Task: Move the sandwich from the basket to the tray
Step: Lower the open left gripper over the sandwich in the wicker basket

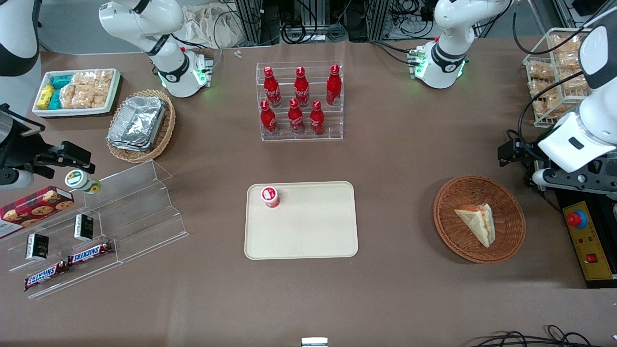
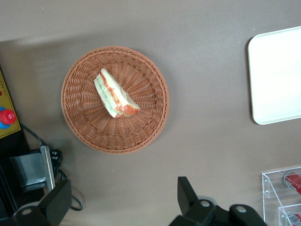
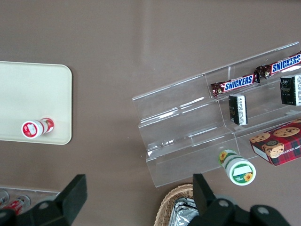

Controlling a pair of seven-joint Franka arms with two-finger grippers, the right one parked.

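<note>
The sandwich (image 1: pixel 477 222) (image 2: pixel 115 94), a pale wedge with red and green filling, lies in the round reddish-brown basket (image 1: pixel 453 241) (image 2: pixel 84 132) toward the working arm's end of the table. My left gripper (image 1: pixel 513 152) (image 2: pixel 123 200) hovers high above the table, beside the basket and farther from the front camera than it. It is open, with nothing between its fingers (image 2: pixel 188 195). The beige tray (image 1: pixel 313 231) (image 2: pixel 277 75) (image 3: pixel 28 94) lies mid-table with a small red-and-white cup (image 1: pixel 270 196) (image 3: pixel 35 128) standing near one corner.
An acrylic rack of cola bottles (image 1: pixel 301 101) stands farther from the front camera than the tray. A yellow emergency-stop box (image 1: pixel 588 236) (image 2: pixel 3 113) sits beside the basket. A stepped acrylic shelf (image 1: pixel 135 212) with snacks, a foil-container basket (image 1: pixel 140 125) and a white snack tray (image 1: pixel 77 91) lie toward the parked arm's end.
</note>
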